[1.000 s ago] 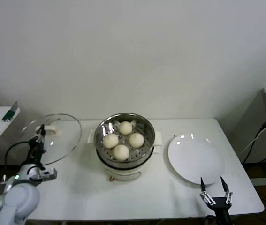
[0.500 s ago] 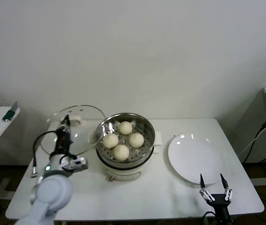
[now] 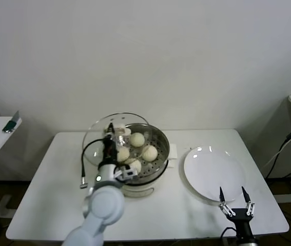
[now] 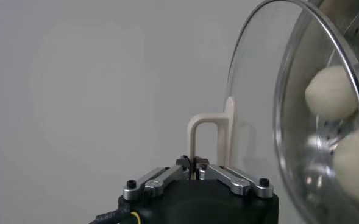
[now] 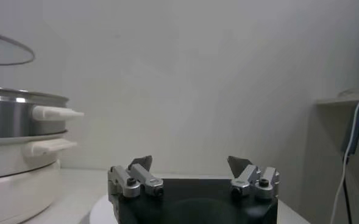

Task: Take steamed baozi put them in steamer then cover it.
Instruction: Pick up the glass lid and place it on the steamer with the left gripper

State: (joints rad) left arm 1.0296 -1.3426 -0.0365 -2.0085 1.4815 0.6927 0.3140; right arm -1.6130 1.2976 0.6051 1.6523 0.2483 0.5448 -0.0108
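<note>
While the left gripper (image 3: 110, 134) holds the cover (image 3: 100, 134) by its handle, fingers clenched on it, above the steamer's (image 3: 137, 174) left rim — four baozi (image 3: 137, 139) inside — centre it, level it, then lower; the right gripper (image 3: 236, 206), fingers spread, waits by the worktop's (image 3: 58, 200) front edge.

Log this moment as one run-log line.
stage: covering | left gripper: shut on lid, above steamer | buns: four inside | right gripper: open, idle

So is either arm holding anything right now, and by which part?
The left end effector is shut on the glass lid, gripping its cream bar handle above the steamer. The right end effector is open and empty.
</note>
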